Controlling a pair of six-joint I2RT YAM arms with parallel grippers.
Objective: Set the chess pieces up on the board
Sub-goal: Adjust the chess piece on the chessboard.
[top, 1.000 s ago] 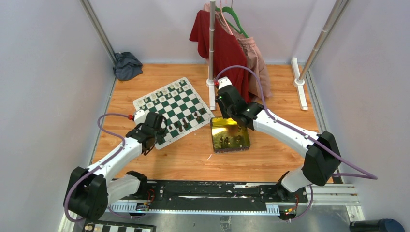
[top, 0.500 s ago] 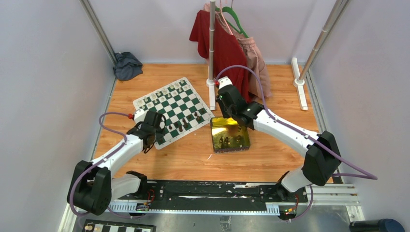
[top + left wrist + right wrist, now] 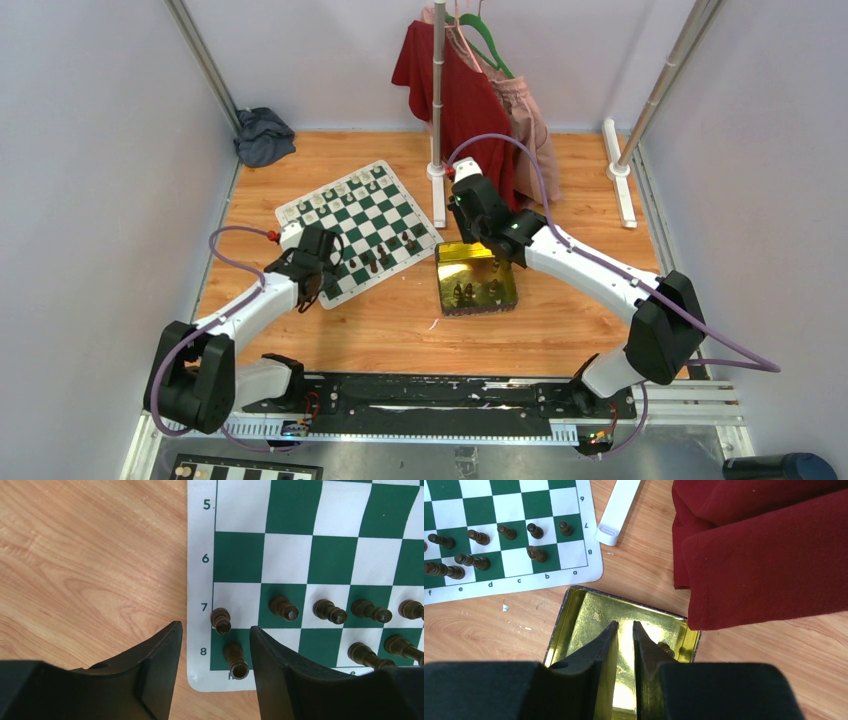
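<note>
Left wrist: logged left end effector point(image 3: 214, 627) eased in a little yet apart, empty, over dark chess pieces point(image 3: 285, 608) at the board point(image 3: 290, 555) corner, lower centre; right end effector point(image 3: 623, 626) narrowed to a slit above the tin point(image 3: 584, 615), nothing visibly clamped, next pick likely.

Green-white checked board point(image 3: 287, 557); apparently brown pieces point(image 3: 283, 607).

Wood table point(image 3: 400, 330): board point(image 3: 355, 215) left, gold tin point(image 3: 448, 265) ctr (grey cloth point(image 3: 263, 135) far-left corner).
</note>
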